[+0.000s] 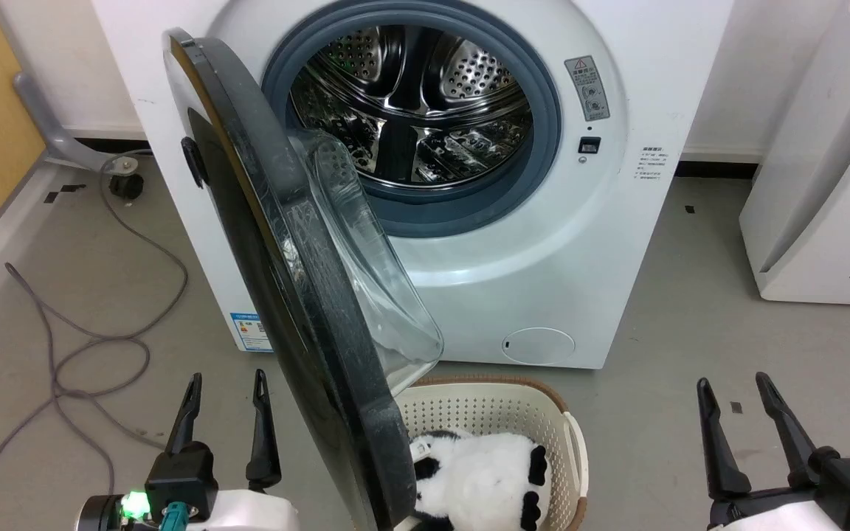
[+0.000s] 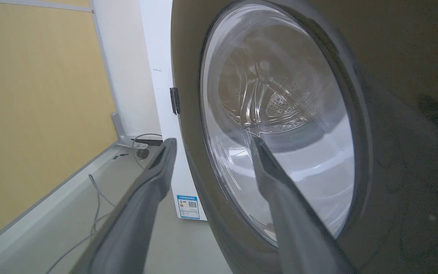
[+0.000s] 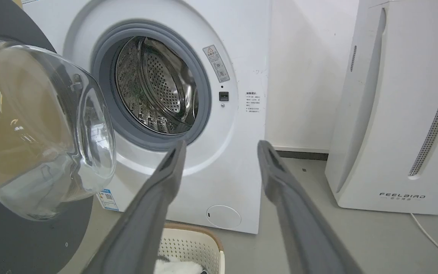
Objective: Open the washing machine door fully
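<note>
Now the left gripper [image 1: 226, 377], fingers spread and empty, sits just beside the door's [image 1: 288, 284] outer face, likely to push it wider; the right gripper [image 1: 733, 380], likewise spread, hangs clear. The door juts half swung from the washing machine [image 1: 602, 258].

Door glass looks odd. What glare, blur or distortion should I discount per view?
Head view: sharp, evenly lit, bright glints in the drum. Left wrist view: the washing machine door is close, soft and grainy. Right wrist view: yellow-brown cast in its glass bowl, blurred fingers.
</note>
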Robot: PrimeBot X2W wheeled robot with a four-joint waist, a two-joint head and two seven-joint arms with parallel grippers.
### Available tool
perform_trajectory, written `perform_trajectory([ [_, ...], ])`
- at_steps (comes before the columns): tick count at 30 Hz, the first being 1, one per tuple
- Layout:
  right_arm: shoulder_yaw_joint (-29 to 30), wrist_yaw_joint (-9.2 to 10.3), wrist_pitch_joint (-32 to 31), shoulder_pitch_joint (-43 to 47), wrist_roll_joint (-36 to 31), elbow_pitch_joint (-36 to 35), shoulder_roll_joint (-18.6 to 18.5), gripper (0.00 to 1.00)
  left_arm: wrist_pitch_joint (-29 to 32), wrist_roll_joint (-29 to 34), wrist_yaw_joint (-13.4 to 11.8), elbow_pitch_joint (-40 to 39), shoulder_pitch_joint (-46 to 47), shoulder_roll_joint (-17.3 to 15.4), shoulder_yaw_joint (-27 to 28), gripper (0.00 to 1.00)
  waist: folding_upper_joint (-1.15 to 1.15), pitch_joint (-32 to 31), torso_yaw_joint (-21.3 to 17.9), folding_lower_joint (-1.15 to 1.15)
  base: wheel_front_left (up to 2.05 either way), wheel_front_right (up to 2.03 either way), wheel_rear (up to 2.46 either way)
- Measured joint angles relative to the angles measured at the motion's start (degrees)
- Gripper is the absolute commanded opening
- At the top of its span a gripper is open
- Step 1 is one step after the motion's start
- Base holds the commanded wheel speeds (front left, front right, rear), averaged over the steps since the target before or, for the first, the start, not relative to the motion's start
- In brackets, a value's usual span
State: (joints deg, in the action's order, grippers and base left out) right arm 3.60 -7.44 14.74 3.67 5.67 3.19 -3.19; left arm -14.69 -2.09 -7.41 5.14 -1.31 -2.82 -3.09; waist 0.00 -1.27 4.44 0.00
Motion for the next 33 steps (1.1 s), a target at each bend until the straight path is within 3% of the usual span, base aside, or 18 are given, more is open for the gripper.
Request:
perform_trajectory([
  [7,-0.26,0.0,0.0,0.05,0.23,0.47,0.02,1.0,0.0,0.0,-0.05,-0.37,0.0,-0.01,0.43,1.0,0.0,-0.12,0.34,0.0,0.0,0.0,0.0],
  [8,-0.3,0.0,0.0,0.11,0.23,0.53,0.02,1.0,0.0,0.0,-0.07,-0.64,0.0,0.0,0.6,0.46,0.0,-0.13,0.35,0.0,0.0,0.0,0.0],
  [9,-0.32,0.0,0.0,0.21,0.23,0.59,0.02,1.0,0.0,-0.01,-0.13,-1.08,0.01,0.0,0.87,0.03,0.0,-0.14,0.35,0.0,0.0,0.0,0.0],
  [10,-0.27,0.0,0.0,0.29,0.24,0.66,0.03,1.0,0.0,-0.01,-0.15,-1.47,0.01,0.0,1.14,0.0,0.0,-0.16,0.36,0.0,0.0,0.0,0.0],
  [22,0.07,0.0,0.0,0.59,0.56,0.37,0.04,1.0,-0.01,0.52,0.62,-15.58,3.67,-0.27,2.89,0.0,0.0,-0.13,0.51,0.0,0.0,0.0,0.0],
  [33,0.16,0.0,0.0,0.6,0.56,0.14,0.04,1.0,-0.07,1.35,4.2,-27.72,6.48,-0.21,-6.13,0.0,0.0,-0.15,0.84,0.0,0.0,0.0,0.0],
])
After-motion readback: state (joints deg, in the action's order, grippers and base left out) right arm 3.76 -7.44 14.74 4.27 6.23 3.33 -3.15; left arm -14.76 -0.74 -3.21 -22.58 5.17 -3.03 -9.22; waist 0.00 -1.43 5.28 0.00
